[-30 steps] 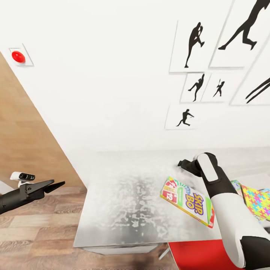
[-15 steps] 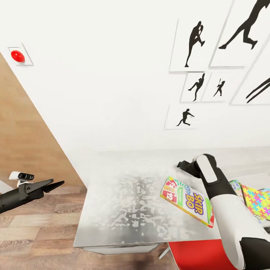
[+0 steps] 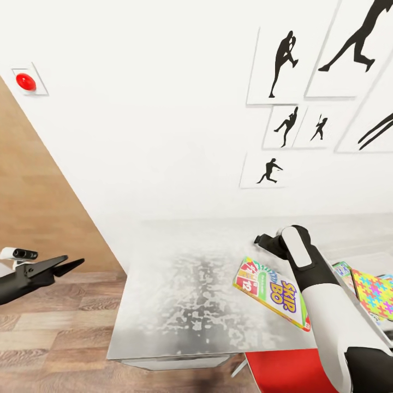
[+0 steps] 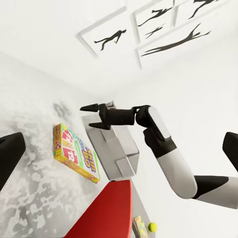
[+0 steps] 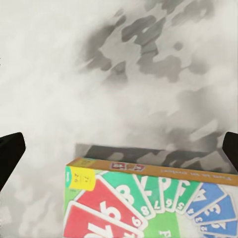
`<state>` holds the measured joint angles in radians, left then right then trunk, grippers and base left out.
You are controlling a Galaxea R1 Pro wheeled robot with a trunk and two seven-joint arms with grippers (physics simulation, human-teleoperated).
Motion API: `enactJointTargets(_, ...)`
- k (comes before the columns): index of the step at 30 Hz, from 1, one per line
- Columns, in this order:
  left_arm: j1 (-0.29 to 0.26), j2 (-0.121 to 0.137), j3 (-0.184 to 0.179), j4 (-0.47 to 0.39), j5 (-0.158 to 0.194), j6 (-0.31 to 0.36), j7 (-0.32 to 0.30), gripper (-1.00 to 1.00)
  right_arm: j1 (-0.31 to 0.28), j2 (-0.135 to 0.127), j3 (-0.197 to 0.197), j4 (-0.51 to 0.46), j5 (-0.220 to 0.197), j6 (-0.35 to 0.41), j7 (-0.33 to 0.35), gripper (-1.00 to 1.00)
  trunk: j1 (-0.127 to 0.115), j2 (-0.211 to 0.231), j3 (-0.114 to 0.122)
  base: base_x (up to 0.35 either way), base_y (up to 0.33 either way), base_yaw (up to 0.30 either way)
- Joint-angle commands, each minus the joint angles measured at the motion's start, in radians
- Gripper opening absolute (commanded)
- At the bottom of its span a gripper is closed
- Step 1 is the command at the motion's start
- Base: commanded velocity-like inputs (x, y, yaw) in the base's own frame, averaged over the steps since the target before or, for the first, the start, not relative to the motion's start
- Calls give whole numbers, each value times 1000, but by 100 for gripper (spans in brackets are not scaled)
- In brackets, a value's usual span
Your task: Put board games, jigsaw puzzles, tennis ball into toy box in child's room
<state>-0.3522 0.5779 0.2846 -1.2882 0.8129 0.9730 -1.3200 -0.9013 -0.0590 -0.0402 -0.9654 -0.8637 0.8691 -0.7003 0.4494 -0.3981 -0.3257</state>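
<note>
The Skip-Bo board game lies flat on the mottled grey desk, near the desk's right part in the head view, its long side running diagonally. In the right wrist view the box's fanned-card artwork faces upward, with bare desk surface beyond its far edge. Just beside the game, toward the right border of the head view, a jigsaw puzzle with a multicoloured piece pattern rests in the toy box, partly covered by the right forearm; a second flat box edge beneath it cannot be identified. The right hand hovers above the desk just beyond the far corner of the game; in the left wrist view its fingers are parted and hold nothing. In that same view an open grey toy box sits under the right arm next to the game, and a yellow-green tennis ball lies further along, well apart from the game. A red chair stands against the near desk edge below the game. The left hand hangs off the desk's left side over the wooden floor, well apart from every toy, fingers spread and empty. Framed silhouette pictures hang on the white wall behind the desk, and a red button is mounted at the wall's left.
</note>
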Motion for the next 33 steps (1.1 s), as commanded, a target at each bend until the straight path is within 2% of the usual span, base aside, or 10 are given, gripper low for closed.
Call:
enactJointTargets(1,-1,0,6,0,3,9,-1,100,-1,0,0,-1,-10,2,-10,100,1,-2,-2,0,0,0)
enactJointTargets(6,-1,0,31,1,3,9,-1,100,-1,1,0,-1,-11,1,-10,100,1,-2,-2,0,0,0)
enactJointTargets(14,-1,0,32,1,5,9,-1,100,-1,1,-1,0,-11,1,-10,100,1,-2,-2,0,46,-44)
enactJointTargets(33,-1,0,33,1,5,9,-4,100,-1,1,0,1,-11,1,-10,100,1,-2,-2,0,41,-264)
